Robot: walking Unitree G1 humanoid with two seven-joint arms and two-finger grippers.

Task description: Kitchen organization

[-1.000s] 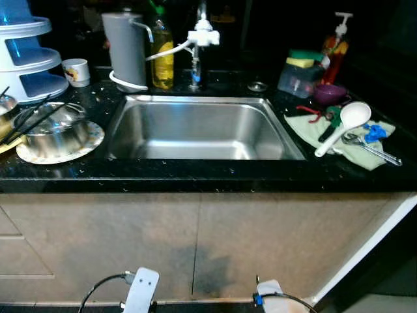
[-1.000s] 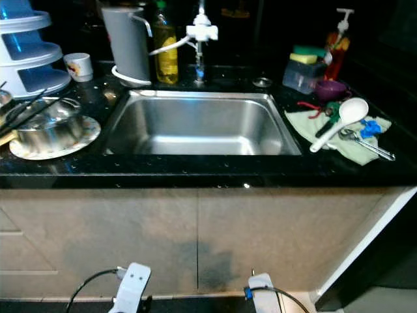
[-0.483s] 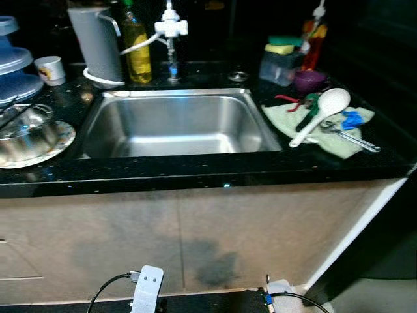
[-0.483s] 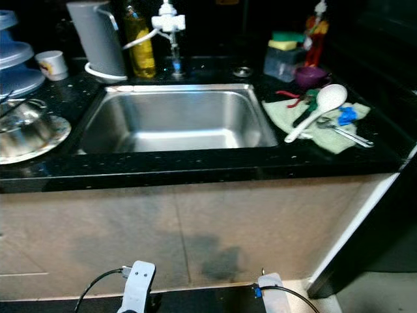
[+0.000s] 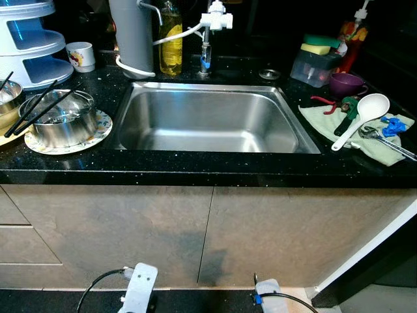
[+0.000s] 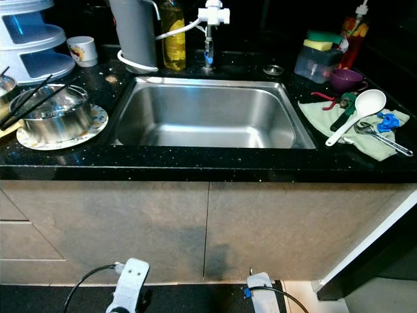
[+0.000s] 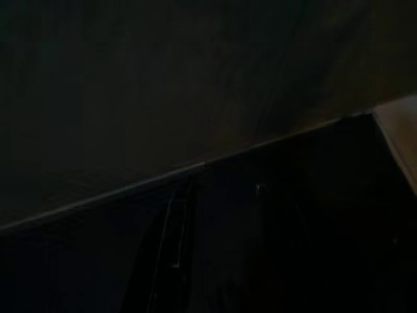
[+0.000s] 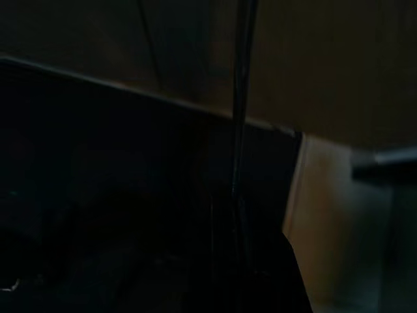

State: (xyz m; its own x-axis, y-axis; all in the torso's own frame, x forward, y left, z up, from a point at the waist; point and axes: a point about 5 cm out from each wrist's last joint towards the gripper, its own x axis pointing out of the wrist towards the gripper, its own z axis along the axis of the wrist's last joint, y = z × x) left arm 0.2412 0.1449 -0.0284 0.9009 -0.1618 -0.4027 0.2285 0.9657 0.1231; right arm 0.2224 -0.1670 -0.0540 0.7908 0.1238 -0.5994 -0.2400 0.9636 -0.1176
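Note:
A steel sink (image 5: 208,124) is set in a black countertop (image 5: 195,169). To its left a steel bowl (image 5: 62,124) with black chopsticks (image 5: 39,107) across it stands on a patterned plate (image 5: 99,127). To its right a green cloth (image 5: 374,140) carries a white ladle (image 5: 365,112), a green-handled tool (image 5: 345,114) and a metal utensil with a blue piece (image 5: 389,125). Both arms hang low before the cabinet: left arm (image 5: 138,290), right arm (image 5: 266,290). Both wrist views are very dark.
Behind the sink stand a grey jug (image 5: 132,36), a yellow bottle (image 5: 171,42) and a white tap (image 5: 214,23). A white mug (image 5: 81,55) and a tiered white-and-blue rack (image 5: 32,45) are back left. A sponge box (image 5: 315,62), purple bowl (image 5: 345,83) and pump bottle (image 5: 355,32) are back right.
The whole picture has shifted, so the camera has moved: it swung right, then back left. Nothing on the counter has moved. Both arms still hang low.

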